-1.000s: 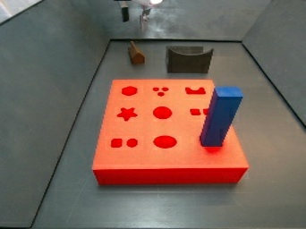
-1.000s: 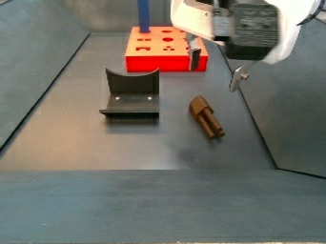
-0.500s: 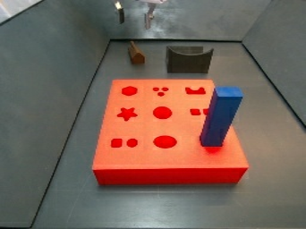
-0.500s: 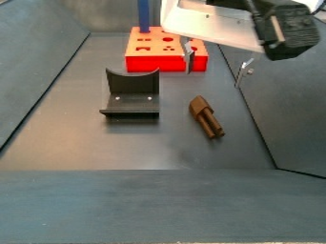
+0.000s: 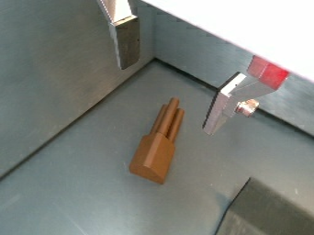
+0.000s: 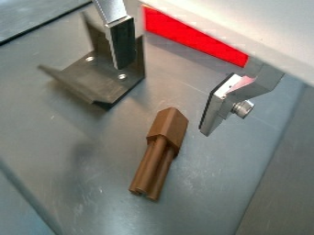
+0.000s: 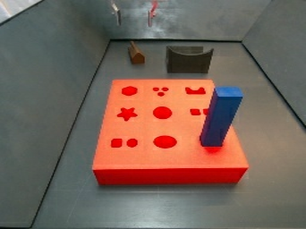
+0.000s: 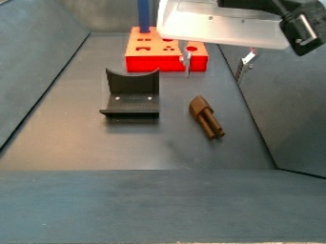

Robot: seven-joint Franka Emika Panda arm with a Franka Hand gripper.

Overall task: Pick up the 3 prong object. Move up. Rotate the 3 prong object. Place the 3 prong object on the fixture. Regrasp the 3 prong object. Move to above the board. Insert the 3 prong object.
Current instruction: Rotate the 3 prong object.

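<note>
Wrist views: tool [image 5: 172,78] apparently open, empty.

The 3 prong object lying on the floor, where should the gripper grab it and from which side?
Grip the 3 prong object from above, across its thicker block end. It lies flat with long sides exposed, and the open gripper hangs over it, one finger on either side.

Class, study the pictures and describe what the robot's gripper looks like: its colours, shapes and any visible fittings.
The gripper has two flat silver plate fingers with dark pads; one plate carries a small round screw head. In a side view the gripper hangs from a bulky white housing with a black part at its end. No cables or markings are visible.
</note>
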